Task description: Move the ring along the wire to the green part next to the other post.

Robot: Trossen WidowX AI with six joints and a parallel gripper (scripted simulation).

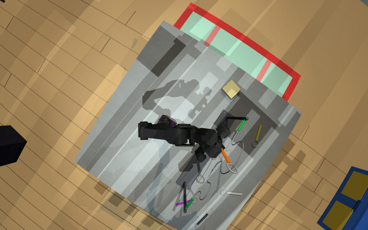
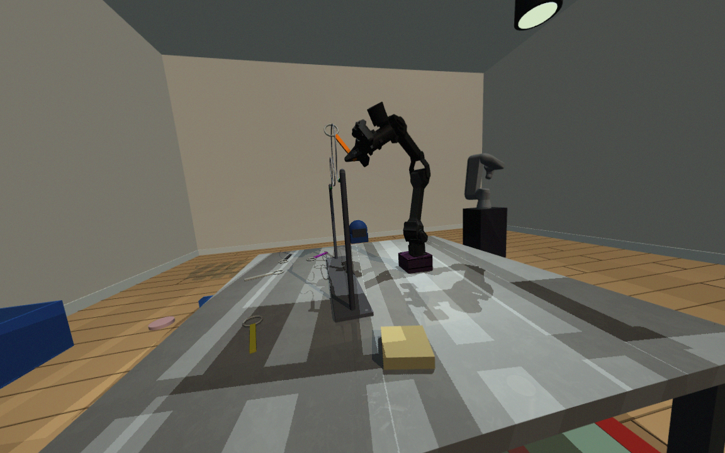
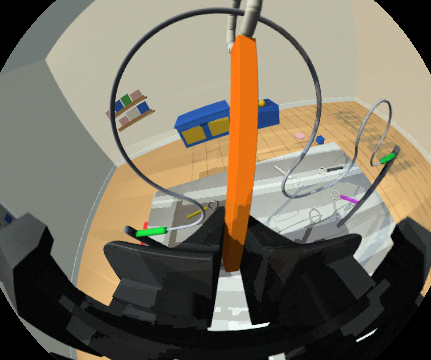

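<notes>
My gripper (image 1: 222,147) (image 2: 349,156) (image 3: 227,212) is shut on the orange handle (image 1: 225,156) (image 2: 342,144) (image 3: 242,125), high above the table. The pale ring (image 2: 325,131) (image 3: 251,17) is around the grey wire (image 1: 243,148) (image 3: 113,100) at the top of its large loop. The ring's far end is cut off in the wrist view, and I cannot tell its clearance from the wire. One green part (image 1: 241,125) (image 3: 151,232) is by the post nearest the yellow block; the other green part (image 1: 189,203) (image 3: 388,158) is by the opposite post (image 1: 184,197).
A yellow block (image 1: 231,89) (image 2: 407,346) lies on the table. Loose rings with yellow (image 1: 258,132) (image 2: 252,338), white (image 1: 233,193), black (image 1: 203,218) and magenta (image 1: 180,203) (image 3: 349,199) handles lie around the stand. The near post (image 2: 346,242) rises beside the wire.
</notes>
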